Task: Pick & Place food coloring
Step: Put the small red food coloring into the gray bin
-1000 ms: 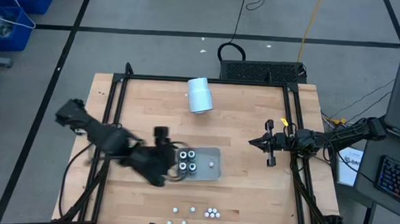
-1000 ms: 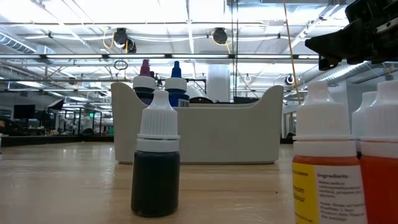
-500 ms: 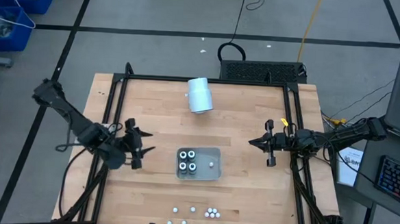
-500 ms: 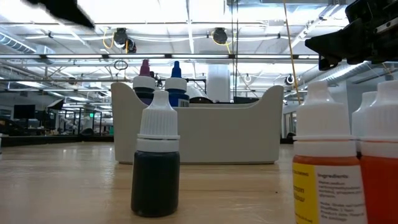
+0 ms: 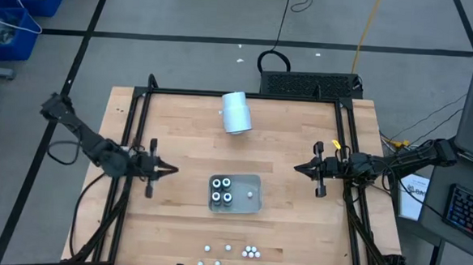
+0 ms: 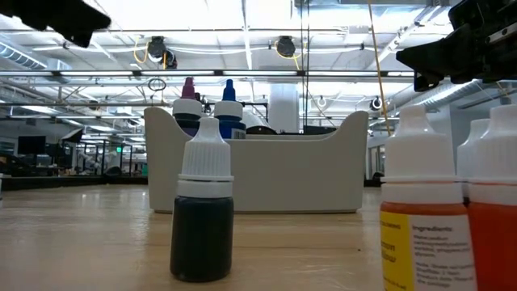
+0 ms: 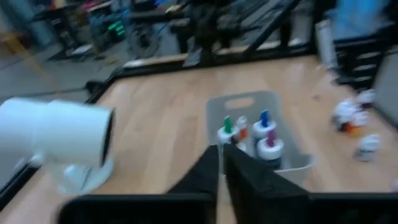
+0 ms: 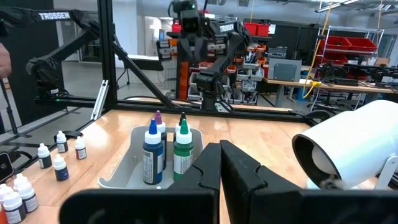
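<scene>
Bottles (image 5: 250,251) of food coloring stand loose near the bench (image 5: 180,129) front edge, well apart from the left pincer (image 5: 168,171), whose fingers are pressed together, empty. Five more bottles sit in the tray (image 5: 251,205) just ahead of it. Right pincer (image 5: 299,168) waits, also closed. Best next: spread fingers before descending, straddle one cap squarely.

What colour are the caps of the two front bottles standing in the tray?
Blue and green, each over a white collar; the right wrist view shows them best, inside the grey tray.
</scene>
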You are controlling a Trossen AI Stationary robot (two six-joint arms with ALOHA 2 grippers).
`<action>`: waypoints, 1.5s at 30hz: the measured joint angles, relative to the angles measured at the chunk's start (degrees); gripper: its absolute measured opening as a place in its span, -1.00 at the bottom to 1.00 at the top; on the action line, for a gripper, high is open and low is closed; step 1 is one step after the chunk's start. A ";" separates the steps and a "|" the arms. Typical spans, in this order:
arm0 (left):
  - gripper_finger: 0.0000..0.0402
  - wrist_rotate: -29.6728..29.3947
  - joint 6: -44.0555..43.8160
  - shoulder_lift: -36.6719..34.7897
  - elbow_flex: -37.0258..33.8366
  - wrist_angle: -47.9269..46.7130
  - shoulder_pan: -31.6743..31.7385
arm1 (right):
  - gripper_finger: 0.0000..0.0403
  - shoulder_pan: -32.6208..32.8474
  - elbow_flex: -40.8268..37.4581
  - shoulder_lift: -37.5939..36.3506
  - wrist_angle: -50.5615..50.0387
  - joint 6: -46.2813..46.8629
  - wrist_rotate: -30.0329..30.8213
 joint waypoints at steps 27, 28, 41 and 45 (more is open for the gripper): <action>-0.99 14.92 10.46 -16.84 -21.10 22.11 2.30 | -1.00 0.01 0.00 2.03 3.13 2.95 0.00; -0.99 17.05 10.40 -17.03 -21.62 22.12 2.98 | -1.00 0.01 0.00 2.14 3.52 2.94 0.00; -0.98 29.15 14.06 -16.94 -24.38 22.71 8.08 | -1.00 0.01 0.00 6.48 6.47 2.82 0.01; -0.96 28.56 15.61 -16.96 -24.38 22.86 8.08 | -1.00 0.00 0.00 8.05 6.49 2.82 0.01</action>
